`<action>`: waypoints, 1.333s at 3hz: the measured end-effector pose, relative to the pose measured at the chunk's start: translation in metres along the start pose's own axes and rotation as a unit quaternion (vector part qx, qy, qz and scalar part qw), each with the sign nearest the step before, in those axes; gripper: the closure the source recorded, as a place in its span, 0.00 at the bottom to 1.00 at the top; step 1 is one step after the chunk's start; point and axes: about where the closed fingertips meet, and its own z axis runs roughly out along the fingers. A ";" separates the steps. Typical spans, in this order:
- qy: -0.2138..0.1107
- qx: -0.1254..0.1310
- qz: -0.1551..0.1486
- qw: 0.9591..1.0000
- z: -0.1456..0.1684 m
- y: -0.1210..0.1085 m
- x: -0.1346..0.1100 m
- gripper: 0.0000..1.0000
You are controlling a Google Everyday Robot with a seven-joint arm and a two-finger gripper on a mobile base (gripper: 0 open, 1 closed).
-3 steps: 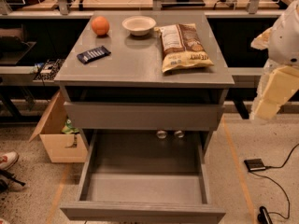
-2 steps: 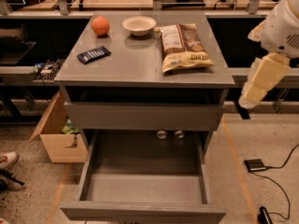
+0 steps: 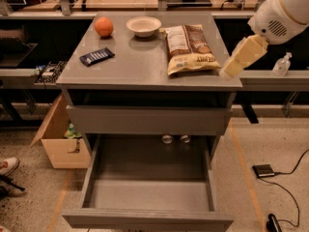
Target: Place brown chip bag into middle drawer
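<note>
Two things on the floor at left: we see a white shoe at the edge and an open cardboard box just beside the cabinet.
Cabinet top: grey and flat, and it carries the four items below.
Dark blue wrapped bar: lies flat near the left edge, turned at a slant.
Orange: sits at the back left, behind the bar.
Bowl: pale and upright, just right of the orange.
Brown chip bag: lies flat on the right half of the top, its yellow band toward the front edge, well apart from the drawer below.
Middle drawer: pulled out toward us at the bottom, under a plain grey drawer front.
Gripper: cream-coloured, slanting down from the white arm over the top's right edge, near the bag's front right corner. We cannot tell how its grip stands, nor whether it touches the bag.
Clear bottle: stands on the shelf behind the gripper.
Small black device: lies on the floor at right, with a cable.
</note>
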 end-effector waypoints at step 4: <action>-0.065 0.021 0.138 0.988 0.061 -0.042 -0.029 0.00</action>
